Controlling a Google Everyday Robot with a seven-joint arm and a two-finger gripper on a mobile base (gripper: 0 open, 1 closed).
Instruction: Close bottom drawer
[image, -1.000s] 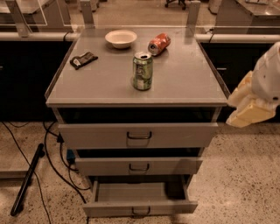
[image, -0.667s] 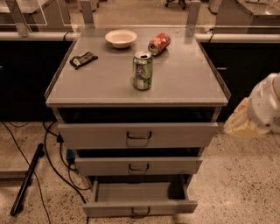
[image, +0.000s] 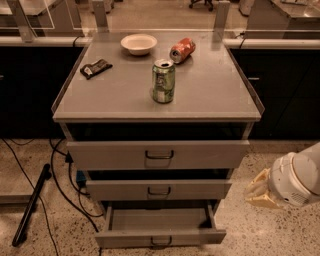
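The bottom drawer (image: 160, 236) is the lowest grey metal drawer of the cabinet. It stands pulled out, its inside showing, with a small dark loop handle (image: 160, 243) on its low front panel. My gripper (image: 257, 192) is a cream-coloured part on a white wrist at the right edge, to the right of the cabinet, level with the middle drawer (image: 159, 190) and above and right of the bottom drawer. It touches nothing.
The top drawer (image: 158, 154) juts out a little. On the cabinet top (image: 210, 95) are an upright green can (image: 163, 81), a lying red can (image: 182, 50), a white bowl (image: 138, 43) and a dark packet (image: 96, 68). Cables (image: 60, 185) and a dark bar (image: 31, 205) lie on the floor at left.
My gripper and wrist have moved down along the cabinet's right side, from cabinet-top level to middle-drawer level. The drawers and the things on top have not moved.
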